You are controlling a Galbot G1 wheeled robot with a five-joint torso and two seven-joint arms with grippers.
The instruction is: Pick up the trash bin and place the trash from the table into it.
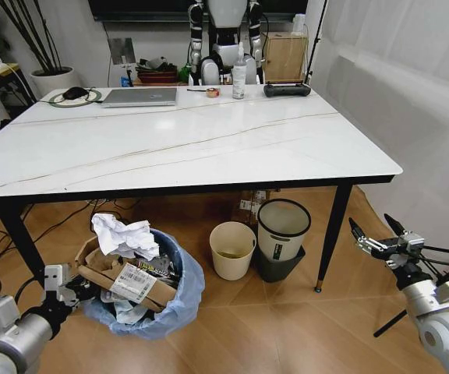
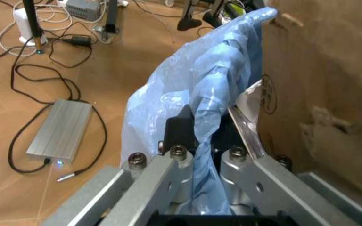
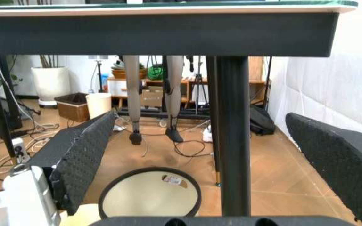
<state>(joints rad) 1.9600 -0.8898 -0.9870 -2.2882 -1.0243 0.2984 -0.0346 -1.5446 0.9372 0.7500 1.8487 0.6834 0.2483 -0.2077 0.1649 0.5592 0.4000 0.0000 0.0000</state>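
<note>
My left hand [image 1: 67, 290] sits well above the floor, its fingers [image 2: 179, 129] pinched tight on the blue-bag rim of the trash bin [image 1: 179, 300]; the bin hangs in the air just to that hand's right, in front of the worktop [image 1: 209, 144]. Packed inside it I see crumpled white paper [image 1: 125, 235] and torn brown cardboard [image 1: 123, 280]. Farther right, well apart from the bin, my right hand [image 1: 376, 235] hangs beside the worktop's black leg [image 3: 234, 136], its padded fingers [image 3: 83, 157] spread wide and holding nothing.
</note>
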